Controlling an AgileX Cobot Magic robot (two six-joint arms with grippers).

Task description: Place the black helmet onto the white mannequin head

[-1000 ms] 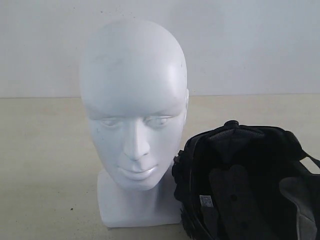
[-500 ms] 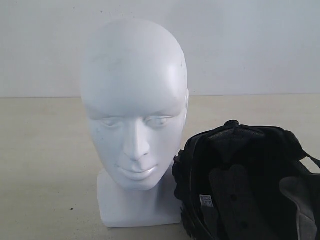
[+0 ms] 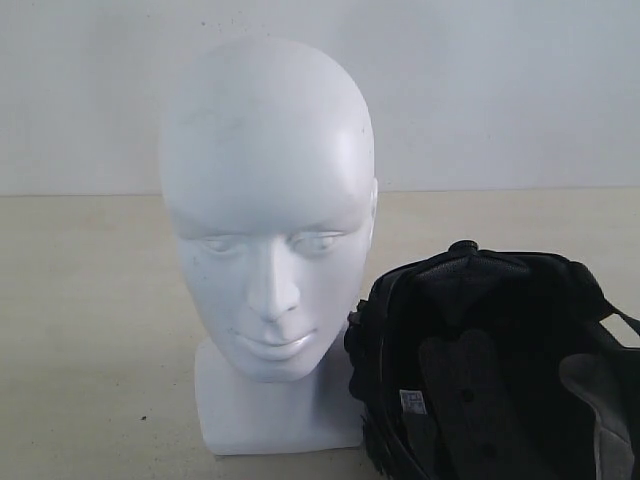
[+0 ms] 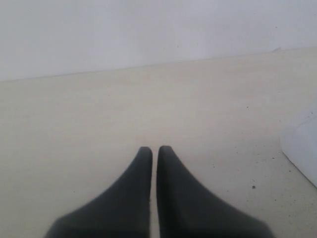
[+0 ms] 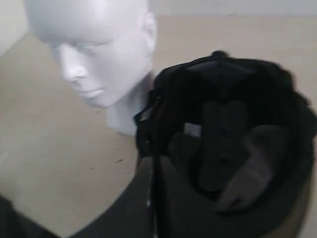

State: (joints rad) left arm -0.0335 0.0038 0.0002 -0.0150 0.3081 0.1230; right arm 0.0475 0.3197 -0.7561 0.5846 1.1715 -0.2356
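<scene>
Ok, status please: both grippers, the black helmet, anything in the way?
Left gripper shut, empty, over table. Right gripper shut, near rim of black helmet. Helmet lies lining-up beside white mannequin head, not on it. Nothing blocks the head.

A flat, matte cream-beige tabletop (image 3: 90,320) fills the lower half of the exterior frame. A plain off-white wall (image 3: 500,90) fills the upper half and meets the tabletop along a straight horizontal seam. A tiny dark speck (image 3: 143,418) lies on the tabletop at lower left.
</scene>
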